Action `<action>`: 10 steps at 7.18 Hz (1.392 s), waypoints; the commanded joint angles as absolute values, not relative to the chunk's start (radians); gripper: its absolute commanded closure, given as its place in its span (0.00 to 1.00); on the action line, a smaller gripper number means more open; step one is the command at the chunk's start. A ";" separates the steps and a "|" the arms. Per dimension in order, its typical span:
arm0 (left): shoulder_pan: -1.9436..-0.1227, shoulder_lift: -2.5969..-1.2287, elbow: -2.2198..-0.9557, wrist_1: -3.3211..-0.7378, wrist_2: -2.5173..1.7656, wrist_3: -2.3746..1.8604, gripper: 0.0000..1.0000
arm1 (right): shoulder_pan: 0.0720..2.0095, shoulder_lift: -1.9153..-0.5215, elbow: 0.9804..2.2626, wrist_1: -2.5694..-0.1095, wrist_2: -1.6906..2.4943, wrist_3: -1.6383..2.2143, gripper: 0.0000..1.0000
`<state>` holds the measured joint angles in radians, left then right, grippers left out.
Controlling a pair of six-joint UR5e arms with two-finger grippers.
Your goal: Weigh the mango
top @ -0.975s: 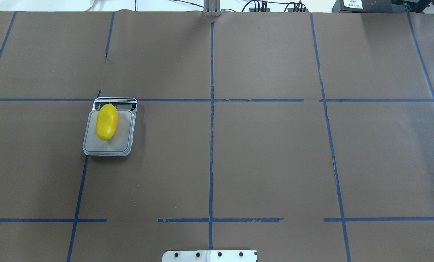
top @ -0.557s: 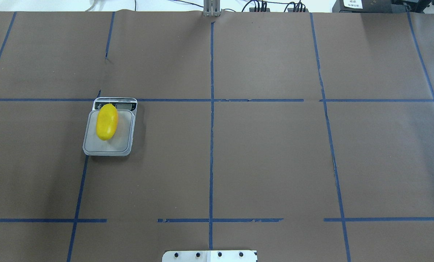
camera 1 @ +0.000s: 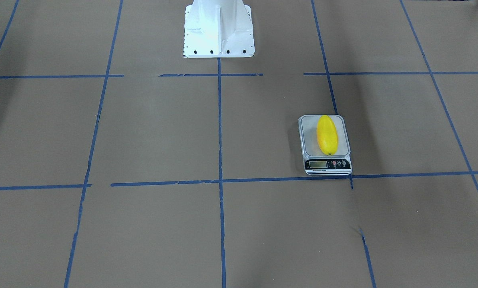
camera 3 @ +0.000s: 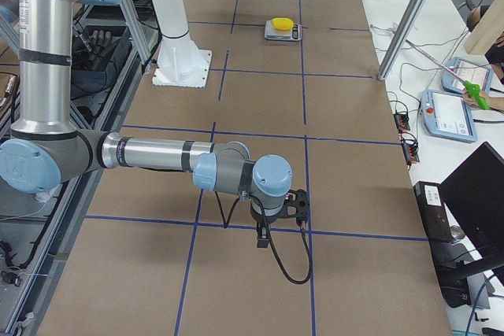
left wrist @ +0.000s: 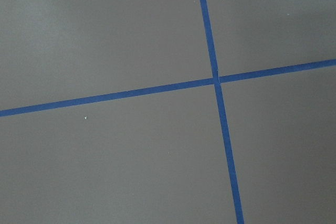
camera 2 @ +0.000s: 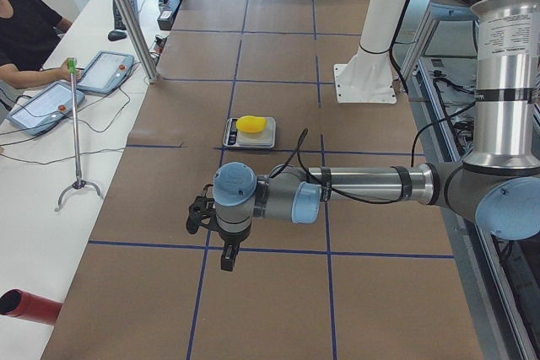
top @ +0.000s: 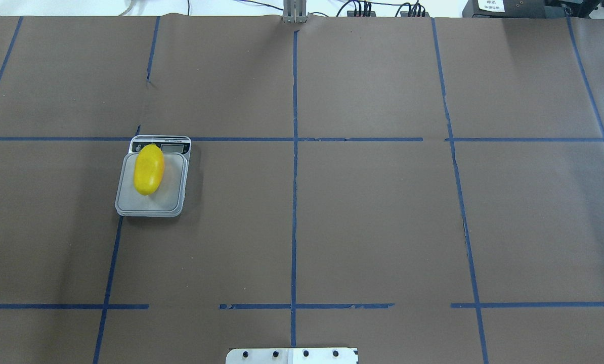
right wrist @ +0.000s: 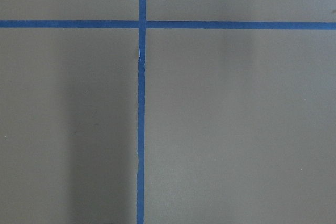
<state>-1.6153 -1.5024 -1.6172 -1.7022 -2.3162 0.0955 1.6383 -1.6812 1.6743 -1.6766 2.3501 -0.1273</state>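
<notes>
mango (camera 1: pixel 327 135) lies on its side on the platform of the scale (camera 1: pixel 309 145), long axis running from the robot side toward the scale's display strip (camera 1: pixel 318 164), small dark tip at the display end. fruit sits within the platform edges, a little toward one side, with bare platform showing around it. in the overhead view the mango (top: pixel 148 169) and scale (top: pixel 171 198) sit in the left half of the table (top: pixel 373 217), just on the robot's side of a blue tape line (top: pixel 241 139), on brown paper. nothing touches the fruit. left gripper (camera 2: pixel 200 213) shows only in the left side view, out over the table at a tape crossing, well apart from the scale (camera 2: pixel 231 137) and mango (camera 2: pixel 251 124); cannot tell how far its jaws are open, nothing seen in them. right gripper (camera 3: pixel 298 204) shows only in the right side view, high over the paper far from the scale (camera 3: pixel 287 35) and mango (camera 3: pixel 280 23); opening likewise cannot be told, no object seen at it. both wrist cameras show only brown paper and crossed tape. white pedestal (camera 1: pixel 219 28) stands at the robot edge of the table.
</notes>
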 commanded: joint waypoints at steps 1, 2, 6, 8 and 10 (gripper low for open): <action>-1.615 -1.502 -1.626 -1.651 -2.316 0.094 0.00 | 1.638 -1.681 1.675 -1.677 2.350 -0.127 0.00; -1.615 -1.502 -1.641 -1.591 -2.318 0.095 0.00 | 1.638 -1.681 1.675 -1.677 2.350 -0.127 0.00; -1.615 -1.503 -1.634 -1.589 -2.391 0.097 0.00 | 1.638 -1.681 1.675 -1.677 2.350 -0.127 0.00; -1.615 -1.502 -1.631 -1.591 -2.391 0.097 0.00 | 1.638 -1.681 1.675 -1.677 2.350 -0.127 0.00; -1.615 -1.503 -1.631 -1.592 -2.390 0.097 0.00 | 1.638 -1.681 1.675 -1.677 2.350 -0.127 0.00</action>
